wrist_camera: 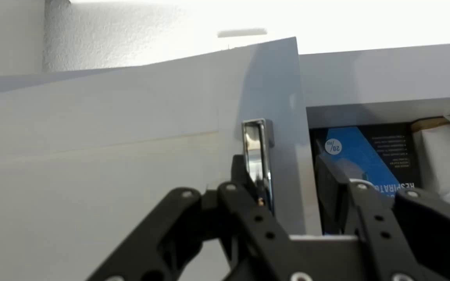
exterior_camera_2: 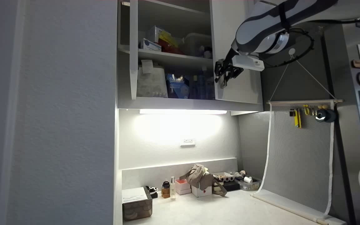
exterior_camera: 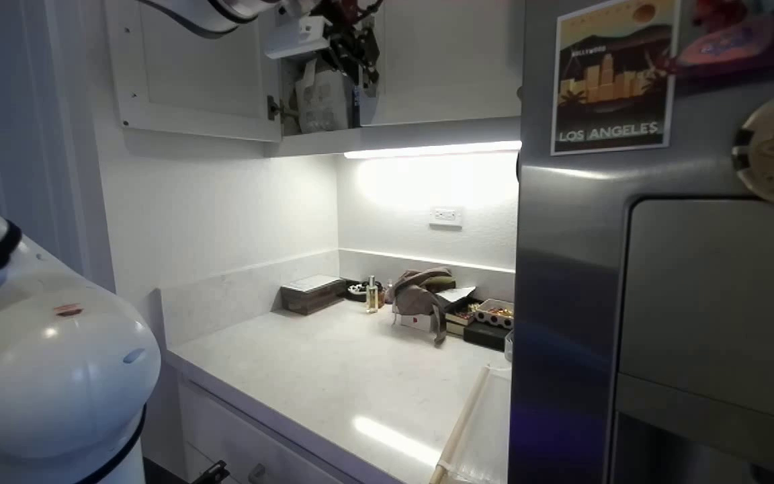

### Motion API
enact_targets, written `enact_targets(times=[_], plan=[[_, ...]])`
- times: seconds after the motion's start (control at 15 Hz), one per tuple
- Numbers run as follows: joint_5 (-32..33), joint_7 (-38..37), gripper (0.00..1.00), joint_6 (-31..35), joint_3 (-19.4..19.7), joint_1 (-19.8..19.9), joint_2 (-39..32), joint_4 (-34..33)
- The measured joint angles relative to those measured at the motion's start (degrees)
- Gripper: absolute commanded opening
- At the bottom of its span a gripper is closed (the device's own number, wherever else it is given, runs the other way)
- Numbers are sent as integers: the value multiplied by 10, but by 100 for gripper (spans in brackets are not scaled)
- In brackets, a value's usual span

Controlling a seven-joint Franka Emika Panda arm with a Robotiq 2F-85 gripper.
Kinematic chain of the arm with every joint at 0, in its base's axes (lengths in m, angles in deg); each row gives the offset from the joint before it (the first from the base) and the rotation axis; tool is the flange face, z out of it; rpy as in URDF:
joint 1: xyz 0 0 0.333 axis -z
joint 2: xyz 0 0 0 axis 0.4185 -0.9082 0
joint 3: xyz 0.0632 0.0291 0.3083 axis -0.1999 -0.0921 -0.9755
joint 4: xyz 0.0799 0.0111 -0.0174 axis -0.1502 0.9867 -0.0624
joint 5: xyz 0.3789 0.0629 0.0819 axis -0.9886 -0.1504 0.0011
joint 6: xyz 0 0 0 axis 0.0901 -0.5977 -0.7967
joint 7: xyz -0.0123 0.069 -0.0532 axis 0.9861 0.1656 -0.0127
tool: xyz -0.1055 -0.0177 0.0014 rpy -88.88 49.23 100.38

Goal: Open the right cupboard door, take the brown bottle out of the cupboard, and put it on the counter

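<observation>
You've got 1 left door [exterior_camera_2: 133,50], swung out; 1 cupboard [exterior_camera_2: 173,103], 2 stocked shelves [exterior_camera_2: 167,55], can't make out brown bottle; your gripper [wrist_camera: 285,171], 2 fingers [wrist_camera: 335,183] spread, one by handle [wrist_camera: 254,146]; then 1 right door [exterior_camera_2: 245,90], ajar.

Both ext. views share counter [exterior_camera: 320,356], facing its back edge from farther off; my wrist view's upside-down, v. close to right cupboard door [wrist_camera: 131,101].
</observation>
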Motion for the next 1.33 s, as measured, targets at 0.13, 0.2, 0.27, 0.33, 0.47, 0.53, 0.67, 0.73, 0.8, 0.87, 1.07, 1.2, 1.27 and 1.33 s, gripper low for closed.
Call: enact_targets(times=[0.13, 0.2, 0.27, 0.33, 0.47, 0.53, 0.67, 0.73, 0.8, 0.87, 1.07, 1.2, 1.27, 1.33], plan=[[-3, 15, 22, -58, 26, -29, -1, -23], [-6, 23, 22, -86, 36, -40, -2, -35], [-8, 30, 22, -111, 45, -49, -3, -46], [-10, 37, 22, -134, 53, -57, -5, -57], [-11, 44, 22, -174, 63, -68, -11, -79], [-12, 48, 22, -191, 66, -71, -15, -89], [-12, 50, 22, -218, 69, -74, -23, -106], [-12, 50, 22, -229, 70, -75, -28, -115], [-13, 50, 22, -239, 71, -76, -32, -122], [-13, 50, 22, -248, 71, -77, -36, -129], [-13, 50, 73, -272, 72, -77, -48, -149], [-4, 38, 86, -297, 71, -75, -51, -154], [14, 25, 95, -312, 72, -65, -51, -153], [30, 14, 100, -321, 72, -51, -51, -151]])
